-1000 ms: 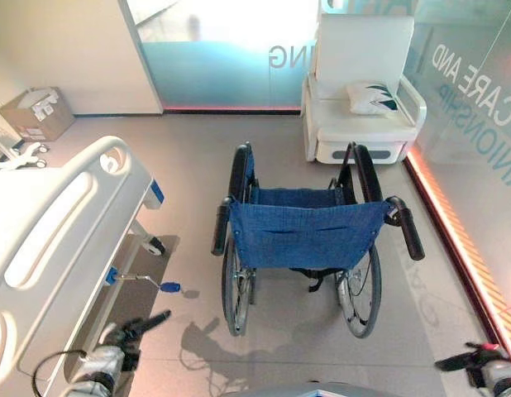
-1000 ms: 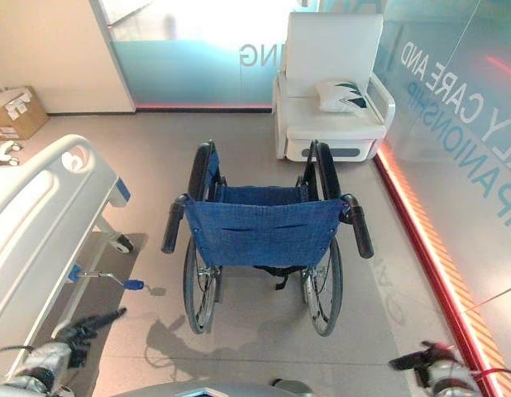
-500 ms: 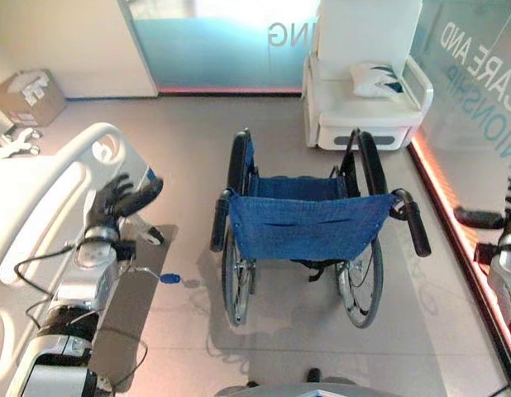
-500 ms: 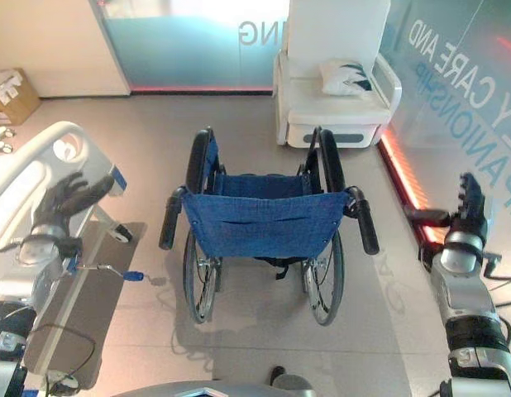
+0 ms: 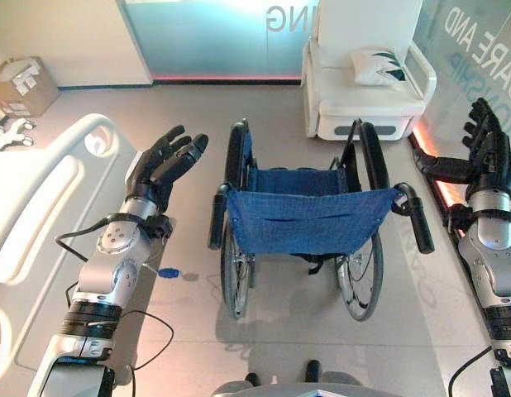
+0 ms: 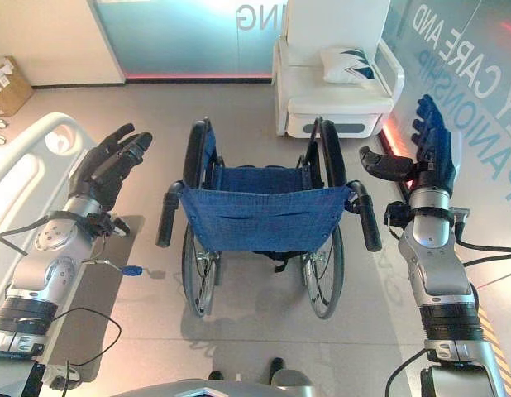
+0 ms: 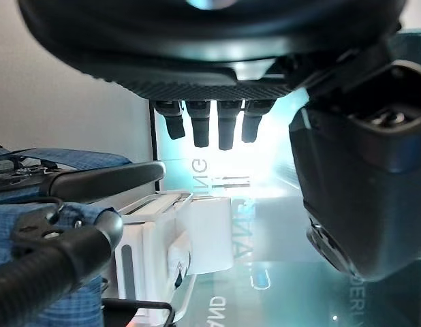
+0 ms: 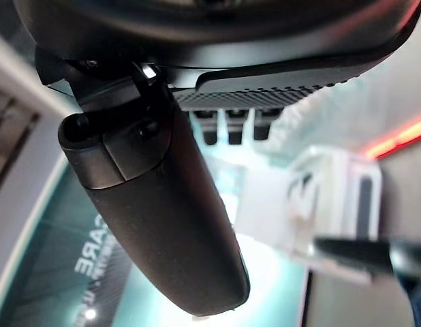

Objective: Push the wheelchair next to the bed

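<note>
Both hands have risen: left hand [image 5: 167, 160] and right hand [image 6: 430, 153] flank the wheelchair [image 5: 309, 222], fingers spread, touching nothing. Blue-backed, black-gripped, big-wheeled, it stands beside the bed [image 5: 40, 207].

bare floor between bed [image 5: 40, 207] and wheelchair [image 5: 309, 219]; armchair [image 5: 363, 83] beyond

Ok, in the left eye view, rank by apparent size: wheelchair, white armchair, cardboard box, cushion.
1. Wheelchair, though it is nearest the camera.
2. White armchair, cut off at the top edge.
3. Cardboard box.
4. Cushion.
</note>
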Controlling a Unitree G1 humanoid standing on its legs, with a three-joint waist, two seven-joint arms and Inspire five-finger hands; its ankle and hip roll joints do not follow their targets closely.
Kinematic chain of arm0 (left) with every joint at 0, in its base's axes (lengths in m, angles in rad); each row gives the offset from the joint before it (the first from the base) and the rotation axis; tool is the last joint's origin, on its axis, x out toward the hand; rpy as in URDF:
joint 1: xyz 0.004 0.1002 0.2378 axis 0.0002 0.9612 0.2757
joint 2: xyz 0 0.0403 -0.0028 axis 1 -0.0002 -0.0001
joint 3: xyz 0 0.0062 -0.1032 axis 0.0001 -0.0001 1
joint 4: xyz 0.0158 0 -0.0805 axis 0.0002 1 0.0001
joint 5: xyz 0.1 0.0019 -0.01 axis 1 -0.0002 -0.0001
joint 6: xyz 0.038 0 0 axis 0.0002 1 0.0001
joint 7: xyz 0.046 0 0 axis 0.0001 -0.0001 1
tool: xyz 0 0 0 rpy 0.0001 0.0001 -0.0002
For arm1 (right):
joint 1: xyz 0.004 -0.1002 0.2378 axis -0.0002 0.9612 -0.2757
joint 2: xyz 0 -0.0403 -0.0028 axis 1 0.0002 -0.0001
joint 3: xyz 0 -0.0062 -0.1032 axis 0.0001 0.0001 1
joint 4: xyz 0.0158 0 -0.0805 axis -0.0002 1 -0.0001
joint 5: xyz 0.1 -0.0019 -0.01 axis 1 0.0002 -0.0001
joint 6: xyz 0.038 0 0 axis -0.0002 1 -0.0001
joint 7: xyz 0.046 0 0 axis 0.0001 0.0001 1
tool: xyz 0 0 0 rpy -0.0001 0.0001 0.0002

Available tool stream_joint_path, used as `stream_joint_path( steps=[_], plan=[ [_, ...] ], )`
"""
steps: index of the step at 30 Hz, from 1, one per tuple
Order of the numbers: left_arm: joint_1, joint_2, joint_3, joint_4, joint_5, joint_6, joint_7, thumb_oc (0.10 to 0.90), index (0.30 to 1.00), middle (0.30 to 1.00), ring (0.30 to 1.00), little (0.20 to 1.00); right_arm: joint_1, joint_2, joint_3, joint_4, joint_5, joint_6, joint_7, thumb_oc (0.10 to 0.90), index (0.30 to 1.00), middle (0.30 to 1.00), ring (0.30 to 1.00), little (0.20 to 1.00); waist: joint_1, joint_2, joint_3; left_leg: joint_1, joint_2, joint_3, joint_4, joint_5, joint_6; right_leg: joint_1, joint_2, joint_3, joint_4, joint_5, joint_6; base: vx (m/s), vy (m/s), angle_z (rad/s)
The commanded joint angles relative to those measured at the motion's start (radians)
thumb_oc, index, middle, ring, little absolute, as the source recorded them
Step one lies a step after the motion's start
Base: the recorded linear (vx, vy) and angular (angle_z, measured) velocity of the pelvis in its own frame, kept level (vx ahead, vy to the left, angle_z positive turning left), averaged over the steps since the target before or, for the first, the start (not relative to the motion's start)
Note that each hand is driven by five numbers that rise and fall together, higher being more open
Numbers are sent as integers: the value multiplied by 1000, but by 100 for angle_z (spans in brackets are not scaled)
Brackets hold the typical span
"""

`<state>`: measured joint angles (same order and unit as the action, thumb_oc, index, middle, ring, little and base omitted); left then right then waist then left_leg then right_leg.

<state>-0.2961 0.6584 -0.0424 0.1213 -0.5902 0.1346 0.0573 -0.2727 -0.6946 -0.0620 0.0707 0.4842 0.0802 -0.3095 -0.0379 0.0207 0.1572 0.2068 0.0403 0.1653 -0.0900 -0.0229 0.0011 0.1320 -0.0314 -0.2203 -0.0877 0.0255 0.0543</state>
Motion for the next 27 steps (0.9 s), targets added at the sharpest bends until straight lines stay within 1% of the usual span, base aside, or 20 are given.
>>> stream_joint_path(
  steps=[1,6,10,15,21,25,27],
  plan=[
    [-79,103,15,-24,94,-52,-1,800,900,900,900,900,-61,-34,3,-92,62,-64,67,800,900,900,900,900,-2,-20,-83,-57,-23,64,3,-20,-23,-2,-29,-17,60,-70,57,0,0,0],
    [-68,124,-4,5,101,-39,-25,800,900,900,900,900,-25,-38,22,-90,63,-22,96,800,900,900,900,900,-3,-23,-82,-60,-23,69,3,-15,-22,-6,-30,-20,62,-68,59,-12,2,2],
    [-65,131,-18,37,86,-58,-20,800,900,900,900,900,-11,-43,41,-81,56,-1,98,800,900,900,900,900,-6,-26,-80,-63,-23,73,3,-13,-21,-12,-30,-20,63,-65,60,-14,4,3],
    [-45,121,-10,16,82,-68,-15,800,900,900,900,900,15,-38,49,-98,66,38,101,800,900,900,900,900,-5,-28,-76,-66,-23,77,3,-10,-21,-17,-30,-18,66,-65,60,0,0,0],
    [-22,117,-1,-7,86,-78,-9,800,900,900,900,900,50,-28,55,-96,42,73,95,800,900,900,900,900,-5,-30,-72,-69,-23,79,3,-8,-21,-20,-29,-16,67,-64,61,-5,0,0],
    [-7,115,7,-20,90,-80,-1,800,900,900,900,900,76,-26,45,-98,42,93,91,800,900,900,900,900,-7,-30,-70,-71,-22,80,3,-7,-22,-23,-28,-13,66,-62,63,0,0,0],
    [3,114,13,-27,92,-81,2,800,900,900,900,900,93,-21,39,-99,38,91,91,800,900,900,900,900,-9,-30,-67,-72,-22,83,3,-6,-22,-24,-28,-12,64,-59,64,0,0,0]
  ],
)
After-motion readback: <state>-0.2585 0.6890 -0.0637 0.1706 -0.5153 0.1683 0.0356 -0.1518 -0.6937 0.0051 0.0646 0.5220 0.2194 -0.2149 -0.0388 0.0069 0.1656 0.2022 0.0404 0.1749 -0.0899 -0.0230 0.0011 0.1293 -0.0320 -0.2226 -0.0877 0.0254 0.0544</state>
